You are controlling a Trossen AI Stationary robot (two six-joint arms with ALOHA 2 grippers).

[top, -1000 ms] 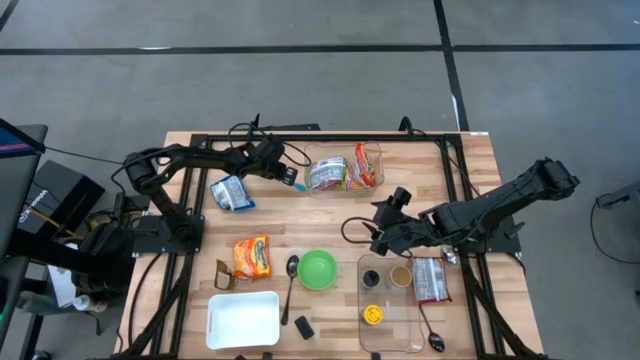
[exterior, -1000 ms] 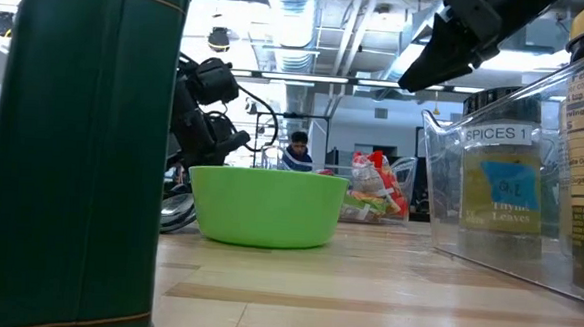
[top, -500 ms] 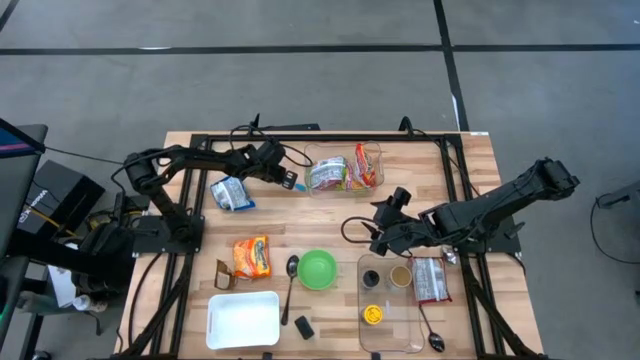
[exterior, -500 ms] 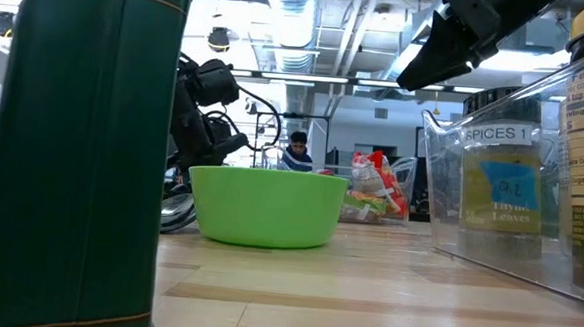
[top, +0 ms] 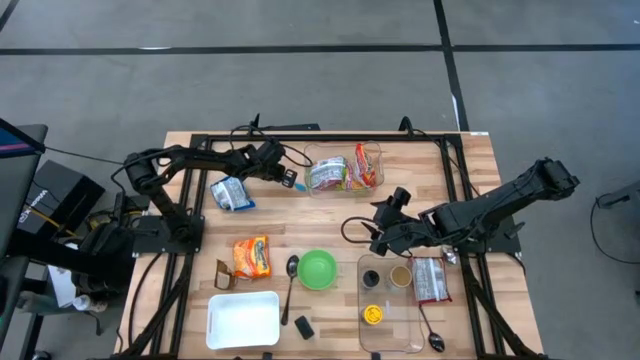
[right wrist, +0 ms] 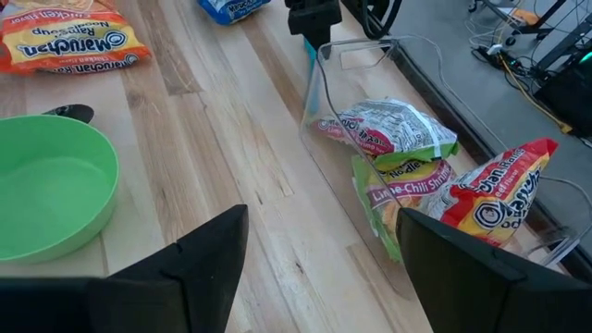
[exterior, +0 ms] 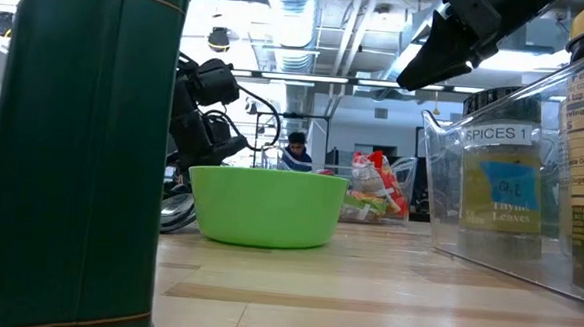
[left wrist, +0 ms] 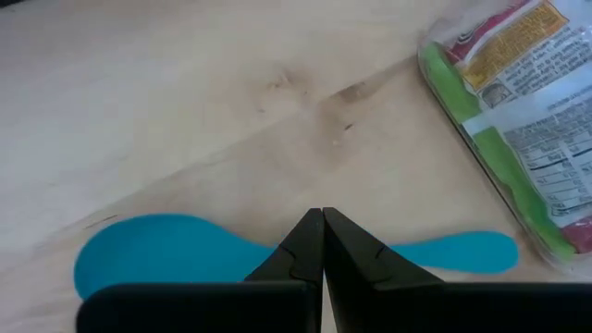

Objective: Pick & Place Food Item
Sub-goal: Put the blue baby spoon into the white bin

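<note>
nothing moved, blue spoon (left wrist: 185,254) under left end effector (left wrist: 322,242)

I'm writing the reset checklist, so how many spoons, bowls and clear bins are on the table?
Spoons: 3 (blue spoon, middle spoon, right spoon)
Bowls: 1 (green bowl)
Clear bins: 2 (noodle bin, spice bin)
Total: 6

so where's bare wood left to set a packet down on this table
Bare wood lies between the green bowl and the clear noodle bin, though the right end effector hangs at its edge. Another patch sits between the blue packet and the orange noodle packet. The near side around the white tray and spice bin is crowded.
</note>
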